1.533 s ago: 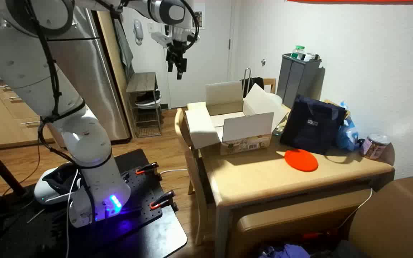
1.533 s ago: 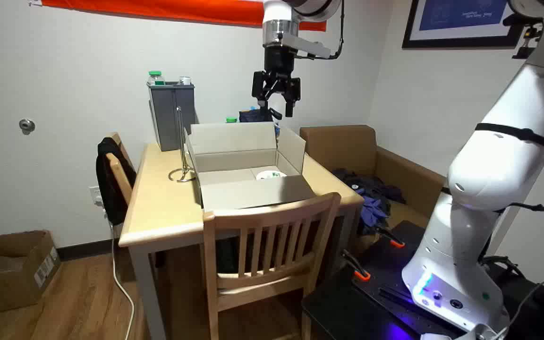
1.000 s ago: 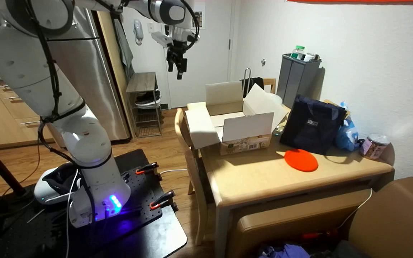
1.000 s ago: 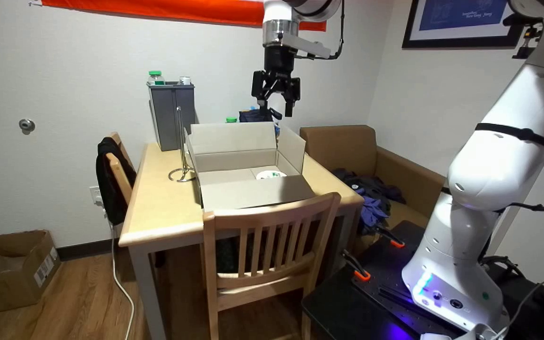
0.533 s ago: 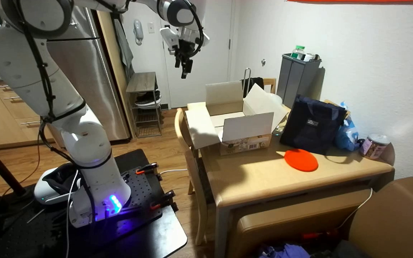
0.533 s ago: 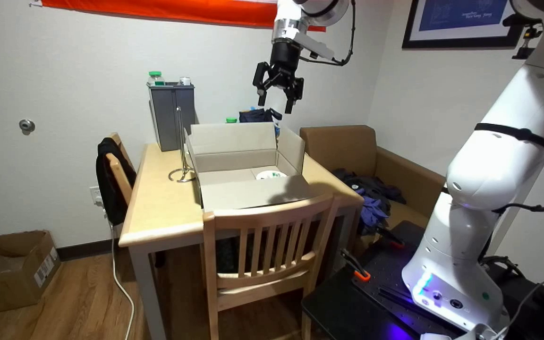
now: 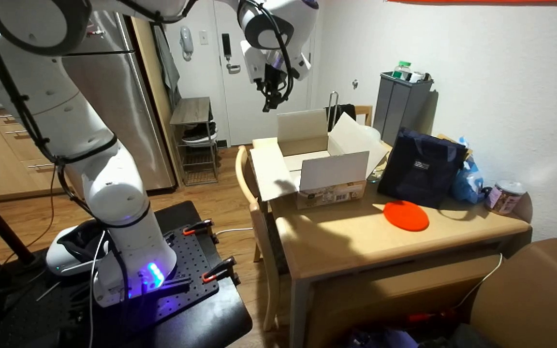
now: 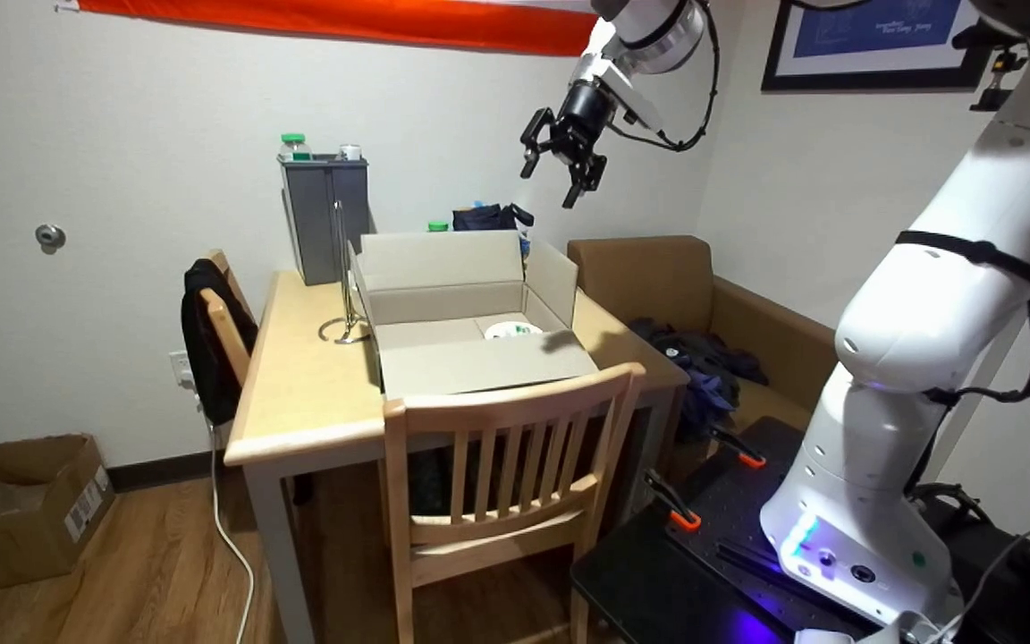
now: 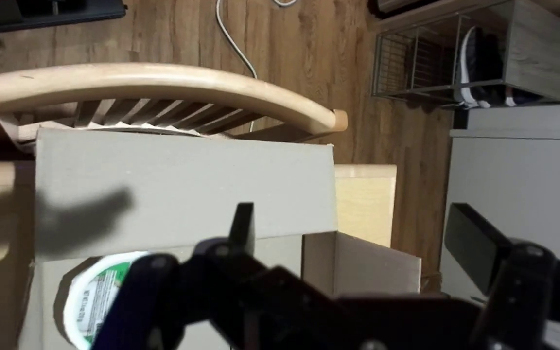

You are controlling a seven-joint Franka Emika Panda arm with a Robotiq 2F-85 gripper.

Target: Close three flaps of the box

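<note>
The pale cardboard box stands open on the table in both exterior views. One flap lies folded outward over the chair side; it also shows in the wrist view. Another flap stands upright, as does the one opposite. A further flap leans outward toward the dark bag. My gripper is in the air above the box, tilted, touching nothing. In the wrist view its fingers are wide apart with nothing between them. A round white-green tub lies inside the box.
A wooden chair stands against the table beside the folded-out flap. A metal stand, a dark blue bag, an orange disc and a jar are on the table. A brown couch stands alongside.
My gripper has moved right in both exterior views and tilted, its fingers now slanting down-left. It stays open. The box and its flaps have not moved.
</note>
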